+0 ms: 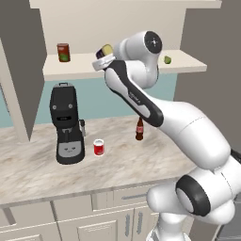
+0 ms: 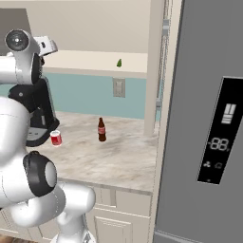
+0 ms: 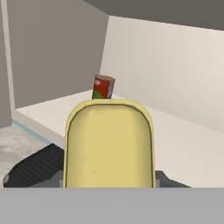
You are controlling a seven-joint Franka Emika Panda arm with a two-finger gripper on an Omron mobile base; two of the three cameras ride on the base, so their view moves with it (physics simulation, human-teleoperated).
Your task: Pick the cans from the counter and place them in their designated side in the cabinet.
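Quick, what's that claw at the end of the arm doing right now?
Gripper: closed on the blue can with the yellow top, held up at the cabinet shelf.

The gripper's fingertips show in the hand view on either side of the yellow top of the blue can (image 3: 109,144), whose lower part is hidden behind the grey band of the hand, and in the left base view the wrist covers most of that can's body, leaving just the yellow end and a dark sliver. Beyond the hand, the dark red can (image 3: 103,87) has its base masked by that yellow top. The small green thing (image 2: 119,63) on the shelf is too small to identify.
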